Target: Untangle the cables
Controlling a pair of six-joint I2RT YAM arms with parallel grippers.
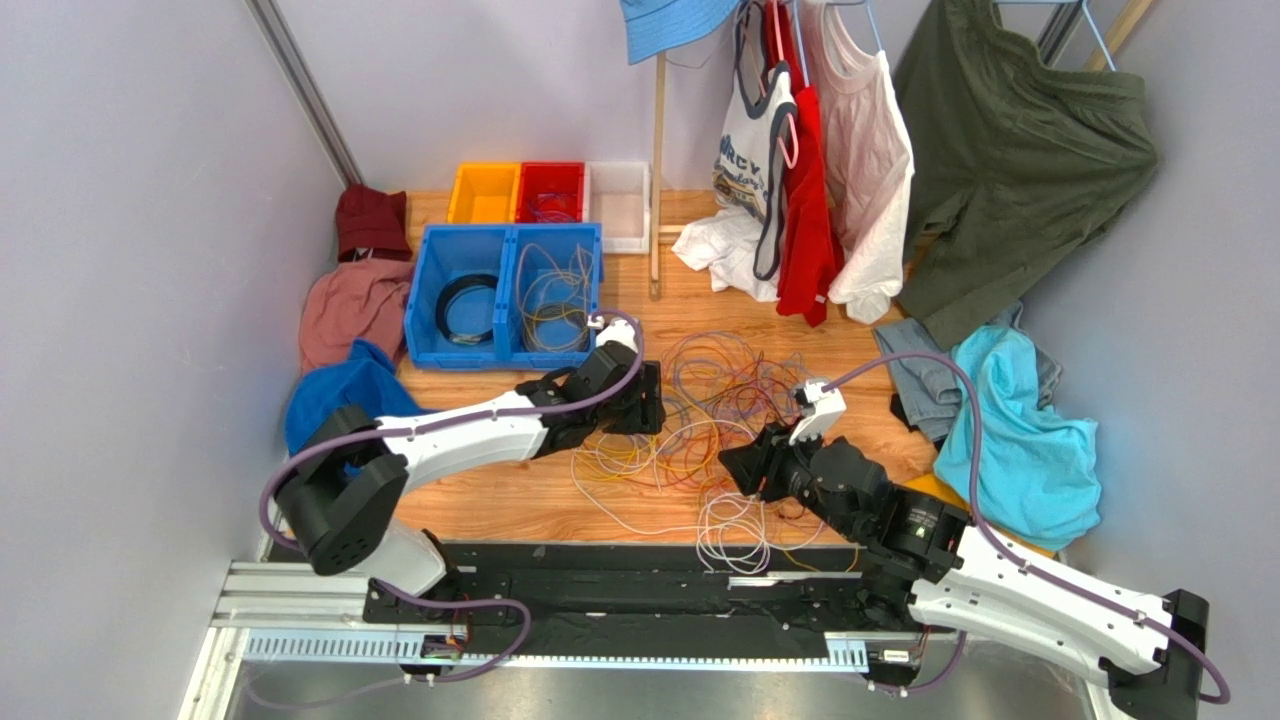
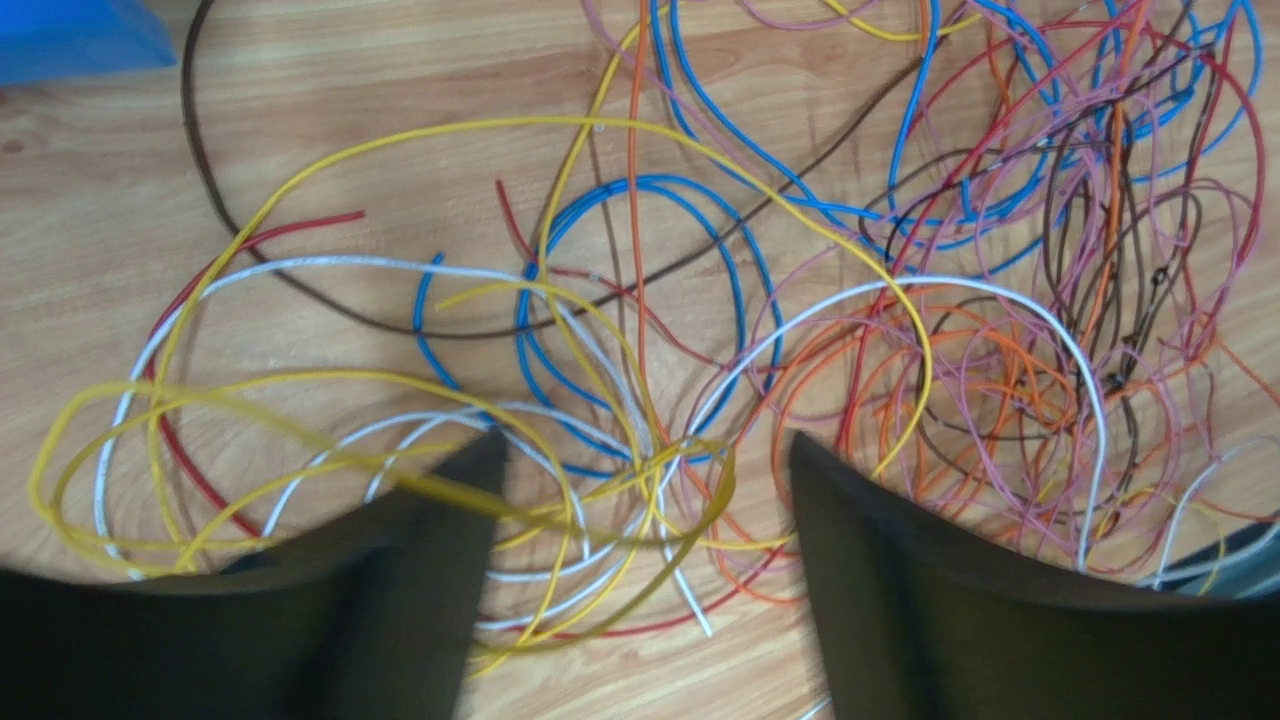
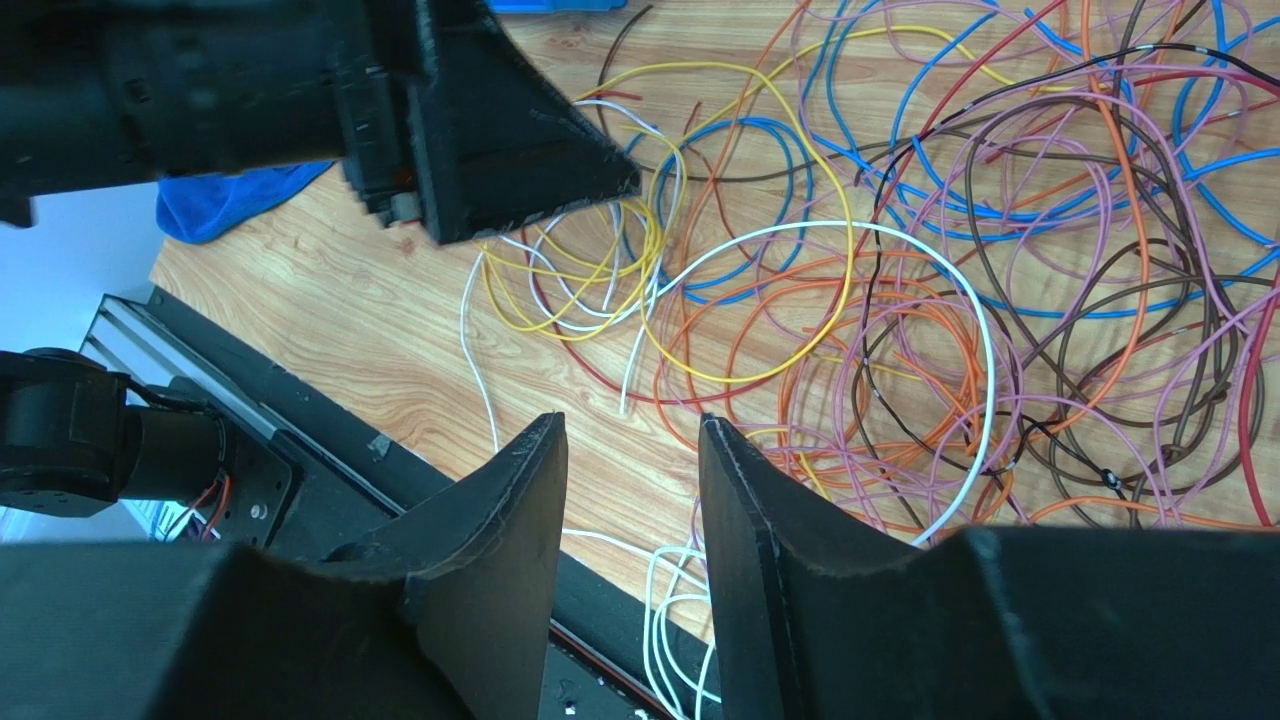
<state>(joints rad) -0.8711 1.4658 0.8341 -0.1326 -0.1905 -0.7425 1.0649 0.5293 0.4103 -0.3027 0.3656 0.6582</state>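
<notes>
The left arm [image 1: 466, 432] reaches from its base at the near left corner diagonally toward the middle of the table [image 1: 511, 503]. Its white forearm lies low and almost level, and the wrist is bent so the left gripper [image 1: 649, 408] points down at the wood. In its own wrist view the left gripper [image 2: 646, 443] has its jaws spread wide. A blurred yellow strand [image 2: 451, 492] crosses the tip of its left finger and runs on through the gap, with thin white and yellow loops lying under that gap. No strand is pinched.

The cables [image 1: 706, 405] lie in one loose tangle directly ahead of this gripper and off to its right. There the orange, pink, blue and brown loops pile thickest [image 2: 977, 300].

The right arm [image 1: 902, 525] leans in from the near right corner, elbow low, with the right gripper [image 1: 739, 462] well above the table at the near edge of the tangle. The two grippers face each other across the tangle's left part. Its jaws [image 3: 631, 423] stand a narrow way apart, with bare wood showing between the fingers and nothing gripped. Most of the tangle [image 3: 1022, 300] spreads ahead of it and to its right. A white strand [image 3: 819, 227] arches just beyond its fingertips.
</notes>
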